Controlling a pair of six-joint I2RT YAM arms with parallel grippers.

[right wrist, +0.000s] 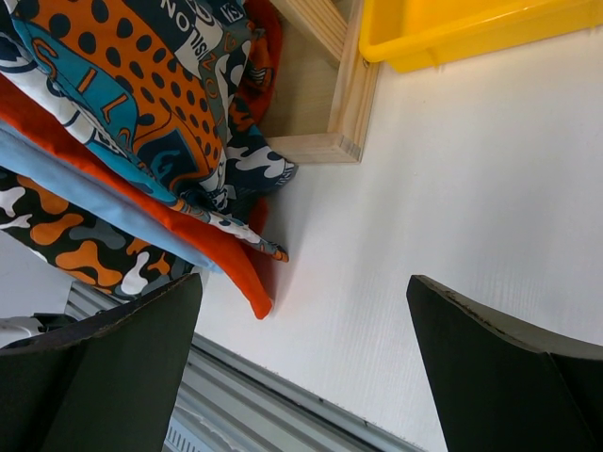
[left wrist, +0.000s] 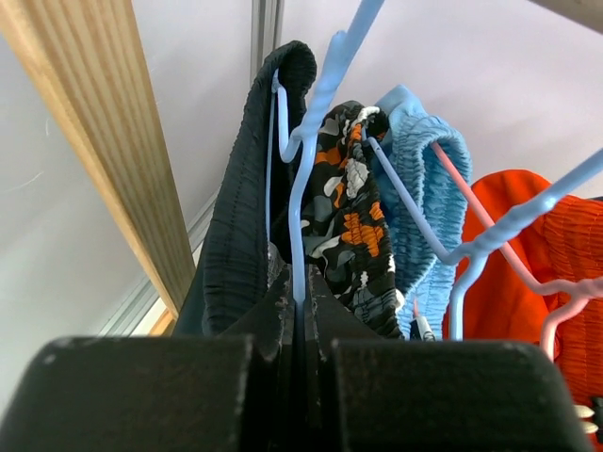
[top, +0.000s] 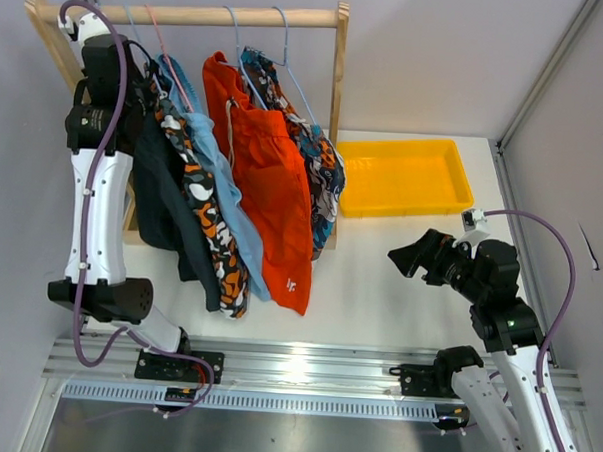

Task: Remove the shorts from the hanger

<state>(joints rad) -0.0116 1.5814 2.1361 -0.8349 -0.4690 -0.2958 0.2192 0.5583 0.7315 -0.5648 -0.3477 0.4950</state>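
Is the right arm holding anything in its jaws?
No: in the right wrist view its jaws stand wide apart with only white table showing between them, and the shorts hang off to the side, untouched.

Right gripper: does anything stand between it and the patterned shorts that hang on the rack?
Nothing visible does. The open right gripper hovers above the white table, and the patterned shorts hang ahead of it with only that surface between them. The yellow tray lies off to the side, out of the line.
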